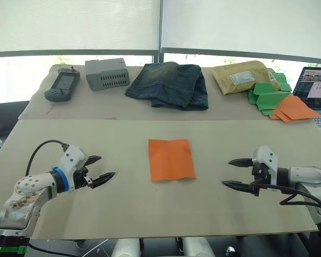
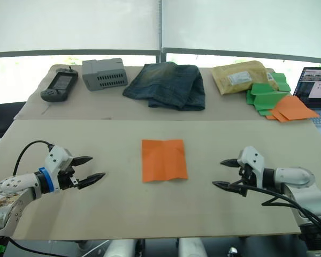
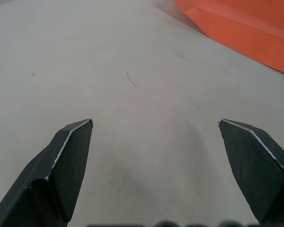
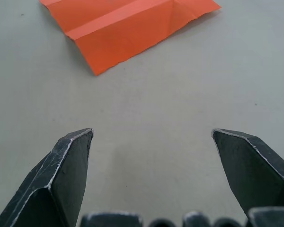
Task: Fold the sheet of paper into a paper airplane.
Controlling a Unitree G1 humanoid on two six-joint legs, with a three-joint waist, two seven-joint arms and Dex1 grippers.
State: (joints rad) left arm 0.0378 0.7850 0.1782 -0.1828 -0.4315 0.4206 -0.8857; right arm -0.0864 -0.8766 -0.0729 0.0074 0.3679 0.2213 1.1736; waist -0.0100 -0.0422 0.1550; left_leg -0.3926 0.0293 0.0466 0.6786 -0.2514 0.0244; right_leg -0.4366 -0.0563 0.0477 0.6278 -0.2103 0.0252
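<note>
Orange and already creased, the sheet (image 1: 171, 159) lies flat on the table (image 1: 123, 203) between the two grippers, touching neither. The left gripper (image 1: 101, 169) hovers low to one side of it with its fingers spread and nothing held; the right gripper (image 1: 234, 172) faces it from the other side, likewise spread and empty. Each points its fingertips inward at the sheet, with bare table in the gap.

No fold of the airplane looks started; the sheet is still roughly square.

Risks, as I judge them: thin paper lying flush gives the fingers no edge to get under, so a pinch may only push it along the table. One gripper pressing without the other pinning could rotate it and skew the fold. The old creases may pull a new fold off line. A hard pinch could crumple or tear a corner.

Counts: one sheet, two grippers. Far beyond both grippers sit one controller (image 1: 62, 84), one grey box (image 1: 107, 74), one pair of jeans (image 1: 170, 84), one padded envelope (image 1: 245, 76), one pile of orange and green paper (image 1: 278, 99), and one laptop (image 1: 316, 90).
</note>
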